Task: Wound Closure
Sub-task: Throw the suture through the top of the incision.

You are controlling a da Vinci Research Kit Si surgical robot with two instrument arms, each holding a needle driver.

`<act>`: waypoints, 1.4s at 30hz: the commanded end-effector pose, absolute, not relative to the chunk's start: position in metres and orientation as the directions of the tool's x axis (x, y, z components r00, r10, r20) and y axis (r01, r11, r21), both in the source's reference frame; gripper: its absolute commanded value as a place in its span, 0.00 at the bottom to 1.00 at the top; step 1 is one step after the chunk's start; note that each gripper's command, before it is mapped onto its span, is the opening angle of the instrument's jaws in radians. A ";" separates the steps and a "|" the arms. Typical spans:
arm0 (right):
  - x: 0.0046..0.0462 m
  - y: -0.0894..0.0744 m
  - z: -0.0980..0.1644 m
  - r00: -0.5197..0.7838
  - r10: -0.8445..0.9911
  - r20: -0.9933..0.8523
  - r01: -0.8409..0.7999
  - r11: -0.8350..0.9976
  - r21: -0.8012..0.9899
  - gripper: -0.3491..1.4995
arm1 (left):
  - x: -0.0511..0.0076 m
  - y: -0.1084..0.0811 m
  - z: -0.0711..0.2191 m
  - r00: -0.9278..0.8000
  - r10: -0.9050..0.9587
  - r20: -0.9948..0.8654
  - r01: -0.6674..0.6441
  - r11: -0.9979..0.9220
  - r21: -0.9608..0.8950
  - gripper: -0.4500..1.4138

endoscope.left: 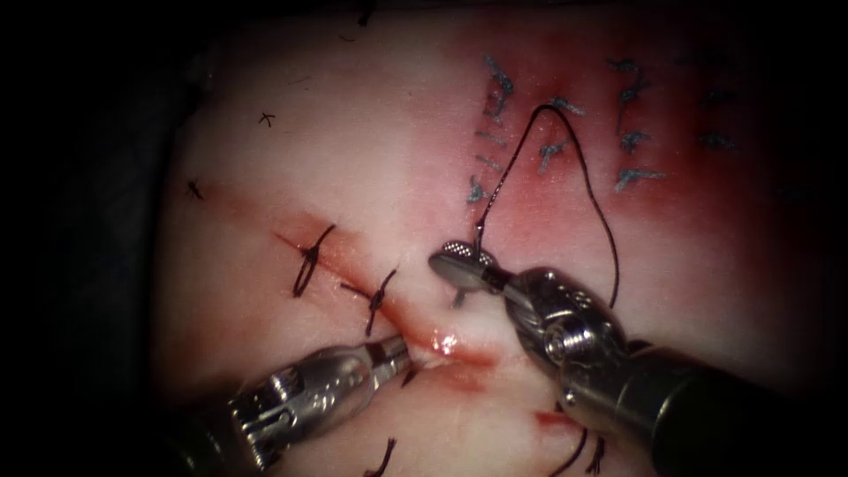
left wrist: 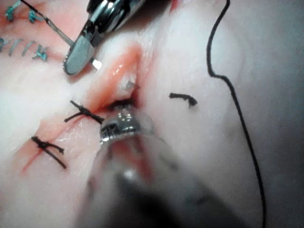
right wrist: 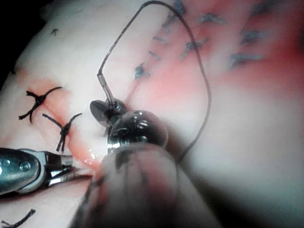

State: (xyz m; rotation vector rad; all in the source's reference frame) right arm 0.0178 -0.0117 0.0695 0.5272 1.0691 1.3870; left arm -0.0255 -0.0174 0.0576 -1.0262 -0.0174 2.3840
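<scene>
Progress: two tied stitches (endoscope.left: 311,261) are seen across the upper-left stretch of the cut (endoscope.left: 349,265) in the tissue (endoscope.left: 353,150). The lower stretch of the cut, near the tools, is judged still open, with red fluid (endoscope.left: 459,353) at its lips. Closure is therefore judged partly done, at least one more stitch being needed.

Right tool (endoscope.left: 465,262): the jaws are seen clamped on the needle (endoscope.left: 478,237) near its thread end, just right of the cut. The needle is held upright from the jaws; how much of its curve lies within or behind the jaws cannot be told, nor whether its tip is in the tissue.

Thread (endoscope.left: 579,159): it is seen running up from the needle's end, arching over the blue-marked area (endoscope.left: 632,132), and coming down along the right tool's shaft.

Left tool (endoscope.left: 399,352): the tip is seen set at the open part of the cut, touching its lip. Whether the jaws are apart or together cannot be told, nor whether tissue is held.
</scene>
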 end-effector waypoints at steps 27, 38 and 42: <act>0.0194 -0.012 0.070 -0.189 0.952 -0.240 -0.481 0.123 0.868 0.69 | -0.0247 -0.017 0.056 -0.570 0.401 -0.717 -0.396 -0.899 -0.189 0.30; 0.0158 -0.007 0.070 -0.145 0.874 -0.463 -0.506 0.337 0.794 0.91 | -0.0242 -0.017 0.056 -0.570 0.398 -0.719 -0.390 -0.901 -0.190 0.30; 0.0153 -0.006 0.070 -0.102 0.841 -0.532 -0.514 0.413 0.752 0.90 | -0.0245 -0.017 0.056 -0.570 0.399 -0.718 -0.392 -0.900 -0.189 0.31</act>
